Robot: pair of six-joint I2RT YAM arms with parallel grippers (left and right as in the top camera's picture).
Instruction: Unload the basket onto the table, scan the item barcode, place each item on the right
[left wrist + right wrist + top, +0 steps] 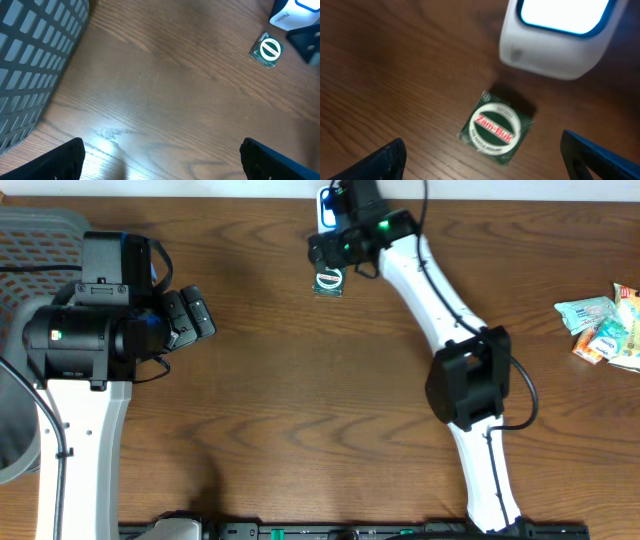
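The item, a small green square box [497, 127] with a white ring and red lettering, lies flat on the wooden table [300, 380]. It also shows in the overhead view [328, 282] and far off in the left wrist view [267, 49]. Just beyond it stands a white scanner with a blue-rimmed window [559, 35], also visible from above [327, 207]. My right gripper [485, 165] hovers over the box, open, with nothing between its fingers. Far to the left my left gripper [162, 160] is open over bare wood.
A grey slatted basket [35, 60] stands at the table's left edge, seen from above too [40, 230]. A pile of small packets [605, 328] lies at the far right edge.
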